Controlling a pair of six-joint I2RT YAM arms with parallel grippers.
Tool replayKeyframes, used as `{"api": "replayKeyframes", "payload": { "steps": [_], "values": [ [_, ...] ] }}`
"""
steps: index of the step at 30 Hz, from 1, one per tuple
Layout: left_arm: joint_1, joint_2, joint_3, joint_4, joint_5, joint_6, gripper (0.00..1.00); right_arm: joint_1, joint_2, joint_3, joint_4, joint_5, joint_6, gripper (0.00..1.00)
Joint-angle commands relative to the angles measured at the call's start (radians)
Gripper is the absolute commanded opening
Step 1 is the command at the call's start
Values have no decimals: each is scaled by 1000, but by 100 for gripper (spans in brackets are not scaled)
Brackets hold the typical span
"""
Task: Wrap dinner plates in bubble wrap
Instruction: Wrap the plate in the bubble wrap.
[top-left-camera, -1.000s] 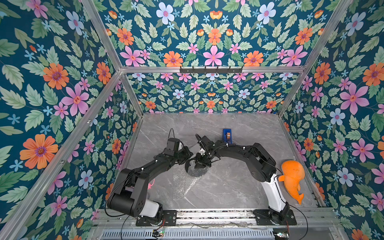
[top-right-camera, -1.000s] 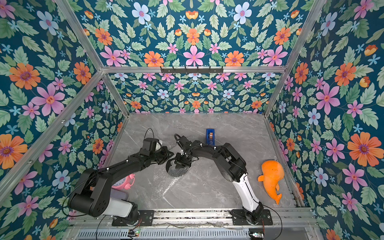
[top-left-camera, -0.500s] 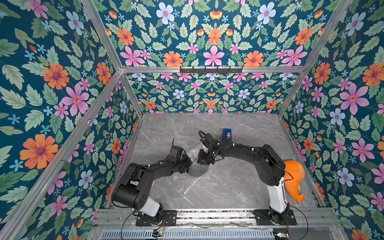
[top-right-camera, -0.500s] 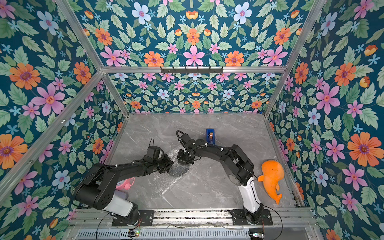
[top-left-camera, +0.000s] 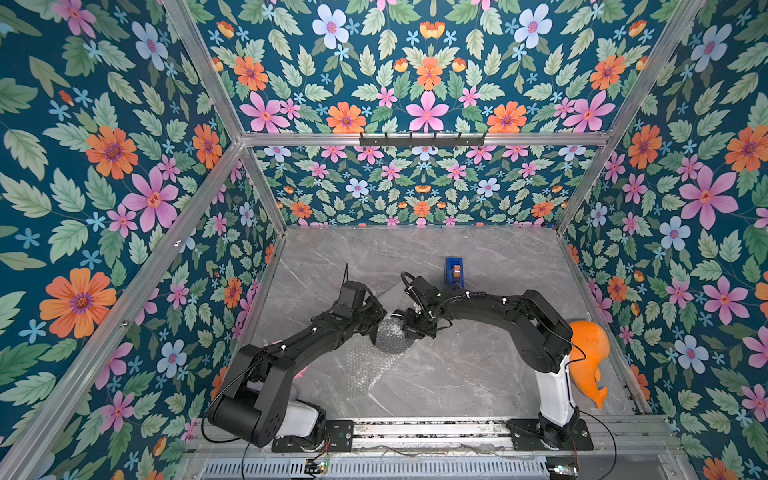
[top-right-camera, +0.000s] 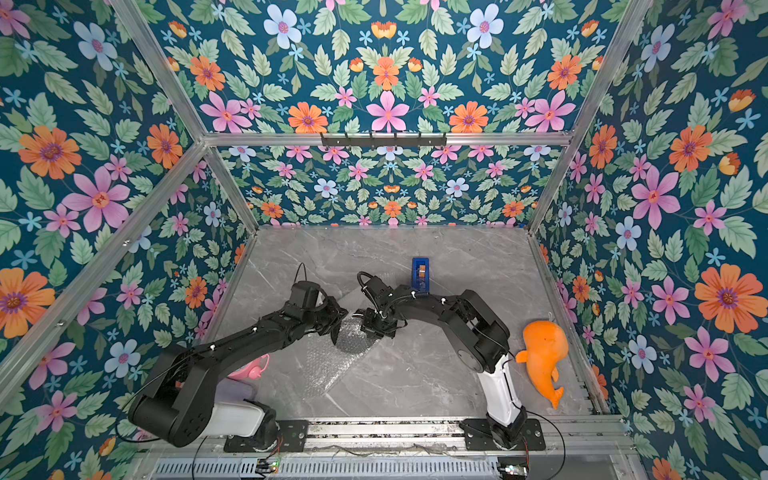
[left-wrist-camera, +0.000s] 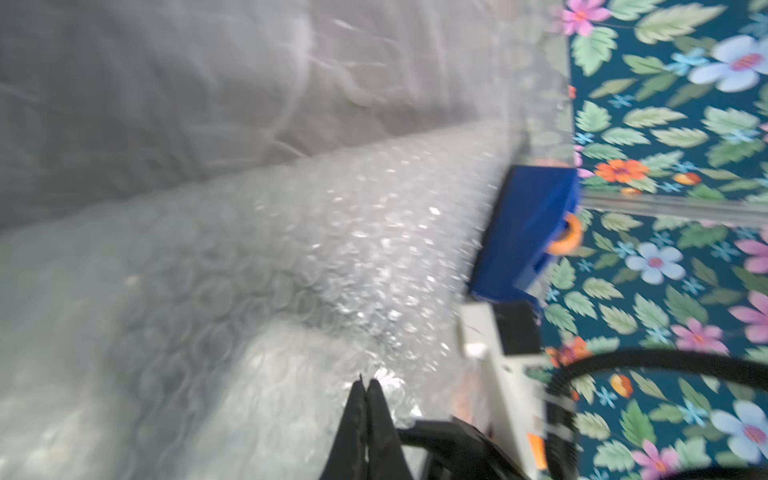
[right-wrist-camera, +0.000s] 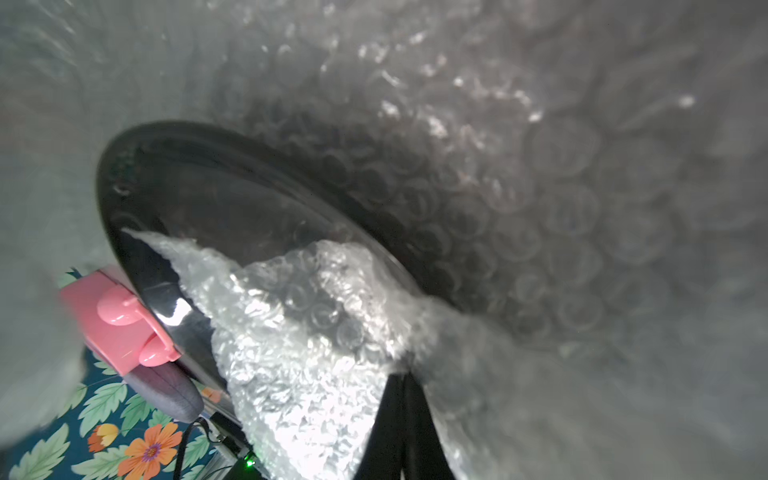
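The black dinner plate (top-left-camera: 390, 340) (top-right-camera: 353, 338) lies mid-table under the clear bubble wrap (top-left-camera: 365, 370) (top-right-camera: 322, 368), which trails toward the front. My left gripper (top-left-camera: 376, 328) (top-right-camera: 336, 328) is at the plate's left edge and my right gripper (top-left-camera: 409, 326) (top-right-camera: 368, 324) at its right edge. In the left wrist view the left gripper (left-wrist-camera: 365, 384) is shut, its tips pinching a fold of bubble wrap (left-wrist-camera: 291, 232). In the right wrist view the right gripper (right-wrist-camera: 405, 376) is shut on a gathered corner of bubble wrap (right-wrist-camera: 299, 340) over the glossy plate (right-wrist-camera: 216, 199).
A blue tape dispenser (top-left-camera: 454, 270) (top-right-camera: 420, 270) (left-wrist-camera: 528, 232) stands just behind the right arm. An orange whale toy (top-left-camera: 588, 357) (top-right-camera: 544, 353) lies by the right wall. A pink object (top-right-camera: 249, 368) (right-wrist-camera: 120, 320) sits by the left arm's base. Floral walls enclose the table.
The left arm dipped low beside the plate, then rose again still shut. The right gripper shifted slightly toward the plate's right edge and now grips the wrap.
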Motion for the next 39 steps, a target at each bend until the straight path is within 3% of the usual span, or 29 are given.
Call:
{"api": "replayKeyframes", "payload": {
  "steps": [1,11,18,24,29,32,35,39],
  "values": [
    [-42,-8,4,-21,25,-2,0,2,15,4,14,10,25,0],
    [-87,63,-107,30,42,-64,0,2,-10,-62,100,7,77,0],
    [-87,126,-127,54,50,-69,0,2,-85,-33,28,57,44,0],
    [-87,114,-134,38,43,-56,0,10,-170,4,-92,116,4,16],
    [-87,106,-131,41,47,-56,0,11,-78,80,-135,73,-13,19],
    [-87,90,-128,49,42,-67,0,11,-34,148,-211,74,-21,19],
    [-87,82,-114,50,37,-69,0,14,-52,115,-197,78,-15,19],
    [-88,84,-98,49,40,-66,0,13,-84,23,-139,73,14,6]
  ]
}}
